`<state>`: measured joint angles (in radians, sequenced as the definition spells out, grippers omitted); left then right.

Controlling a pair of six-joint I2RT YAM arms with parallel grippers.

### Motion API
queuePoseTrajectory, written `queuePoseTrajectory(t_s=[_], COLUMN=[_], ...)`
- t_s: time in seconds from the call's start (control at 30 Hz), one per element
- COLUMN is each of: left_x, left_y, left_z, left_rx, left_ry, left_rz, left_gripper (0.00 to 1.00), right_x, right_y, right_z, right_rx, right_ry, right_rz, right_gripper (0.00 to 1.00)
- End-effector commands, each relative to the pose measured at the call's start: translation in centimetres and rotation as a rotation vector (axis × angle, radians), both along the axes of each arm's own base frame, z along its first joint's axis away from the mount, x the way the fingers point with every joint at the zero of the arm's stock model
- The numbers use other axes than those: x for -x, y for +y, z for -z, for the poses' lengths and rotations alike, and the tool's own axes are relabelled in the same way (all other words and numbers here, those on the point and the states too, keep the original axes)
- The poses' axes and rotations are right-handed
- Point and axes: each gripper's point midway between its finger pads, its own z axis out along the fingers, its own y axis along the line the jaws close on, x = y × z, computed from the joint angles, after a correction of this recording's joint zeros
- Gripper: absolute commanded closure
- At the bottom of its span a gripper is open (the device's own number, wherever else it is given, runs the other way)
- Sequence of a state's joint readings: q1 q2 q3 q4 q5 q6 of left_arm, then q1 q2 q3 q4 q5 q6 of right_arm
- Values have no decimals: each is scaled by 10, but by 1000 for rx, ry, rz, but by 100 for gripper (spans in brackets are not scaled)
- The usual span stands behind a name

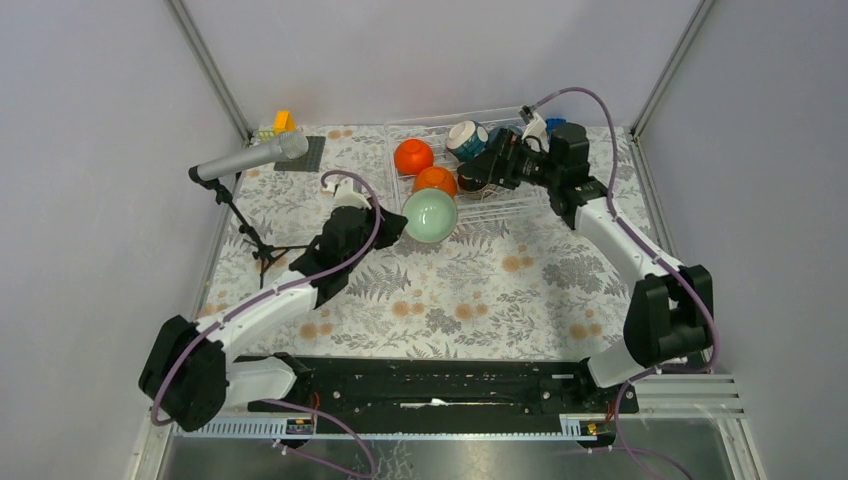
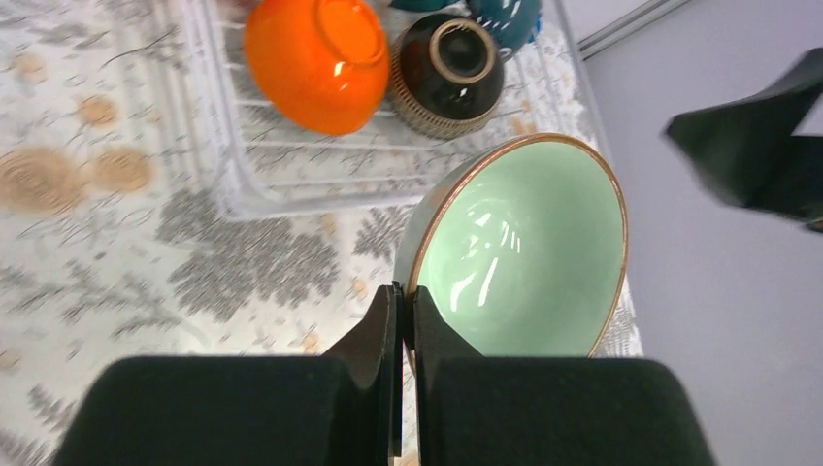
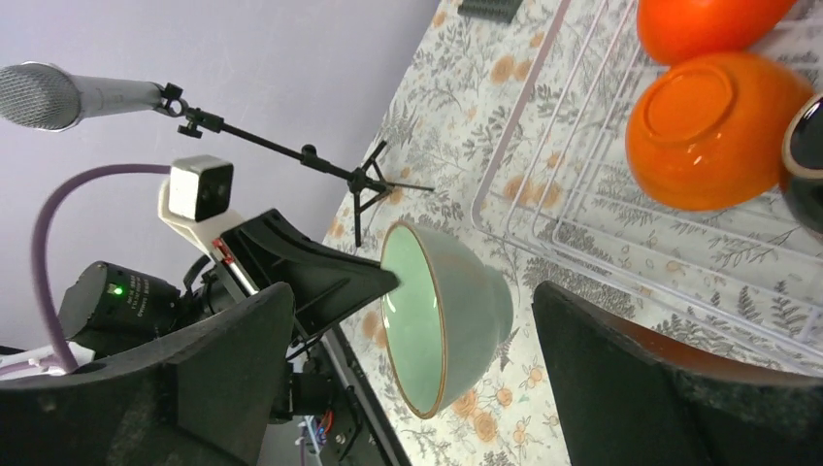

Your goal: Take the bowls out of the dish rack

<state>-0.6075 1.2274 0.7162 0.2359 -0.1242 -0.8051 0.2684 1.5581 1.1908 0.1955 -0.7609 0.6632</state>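
My left gripper (image 1: 395, 225) is shut on the rim of the pale mint green bowl (image 1: 430, 215) and holds it tilted above the cloth, just in front of the dish rack (image 1: 520, 205). In the left wrist view the fingertips pinch the rim of this bowl (image 2: 524, 252). Two orange bowls (image 1: 413, 156) (image 1: 435, 181), a teal bowl (image 1: 466, 138) and a dark brown bowl (image 1: 474, 178) sit in the rack. My right gripper (image 1: 488, 170) is open over the rack beside the dark brown bowl. In its own view the right gripper (image 3: 415, 291) holds nothing.
A microphone (image 1: 250, 158) on a small tripod stands at the left. A dark mat (image 1: 300, 155) and a yellow block (image 1: 284, 121) lie at the back left. A blue object (image 1: 556, 124) sits to the right of the rack. Walls close in on both sides.
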Motion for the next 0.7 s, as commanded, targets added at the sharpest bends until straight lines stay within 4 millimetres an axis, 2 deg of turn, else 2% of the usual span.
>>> queuePoseTrajectory(t_s=[0.0, 0.2, 0.33, 0.53, 0.67], left_x=[12, 35, 42, 44, 46], left_y=[27, 78, 113, 147, 159], left_z=[-29, -22, -18, 7, 31], left_rx=[12, -91, -179, -285, -307], left_ry=[-77, -41, -9, 63, 111], left_rz=[-74, -218, -354, -493, -544], left_gripper=[100, 100, 100, 100, 100], right_x=[3, 6, 8, 11, 13], right_y=[-13, -22, -27, -27, -28], right_z=[-15, -9, -3, 3, 7], right_rx=[68, 122, 146, 152, 156], right_ry=[-116, -127, -130, -117, -108], right_rz=[70, 106, 126, 124, 121], right_gripper=[0, 0, 0, 0, 0])
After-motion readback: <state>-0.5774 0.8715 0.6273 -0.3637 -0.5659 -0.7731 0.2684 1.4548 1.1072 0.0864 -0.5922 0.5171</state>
